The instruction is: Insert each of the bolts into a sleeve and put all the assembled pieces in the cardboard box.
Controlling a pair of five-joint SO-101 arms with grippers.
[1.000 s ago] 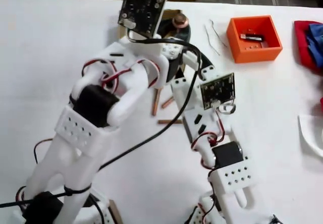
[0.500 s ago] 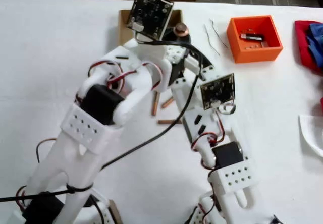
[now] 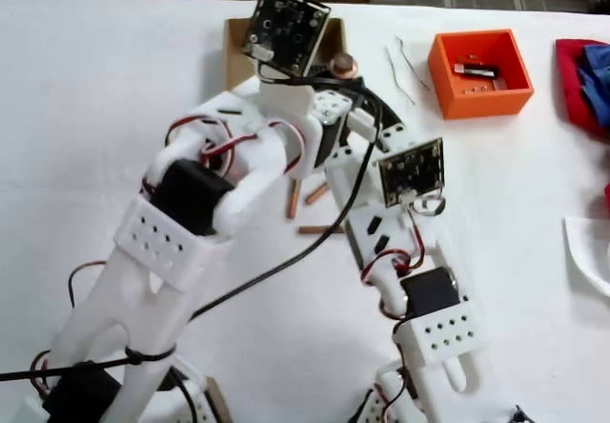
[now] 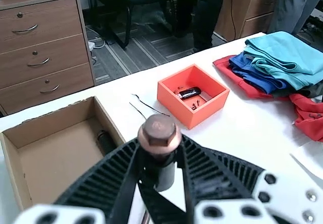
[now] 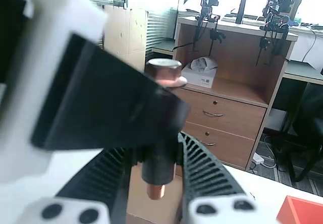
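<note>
Left gripper (image 4: 160,151) closed on a copper hex-headed bolt (image 4: 159,132); right gripper (image 5: 157,158) closed on the dark cylindrical sleeve (image 5: 159,169) around the bolt's shank.
The bolt stands upright, head uppermost, with its copper tip showing beneath the sleeve. It is just beside the open brown cardboard box (image 4: 55,119), in which one dark cylindrical piece (image 4: 105,141) lies. Three loose copper-coloured rods (image 3: 294,197) rest on the white surface (image 3: 95,90) between the arms. An orange square tray (image 4: 187,114) sits near the box.

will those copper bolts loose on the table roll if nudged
Likely: the copper bolts lie flat on the smooth table and look round, so a sideways nudge may roll them. They seem solid metal, so probably stiff and fairly heavy.
</note>
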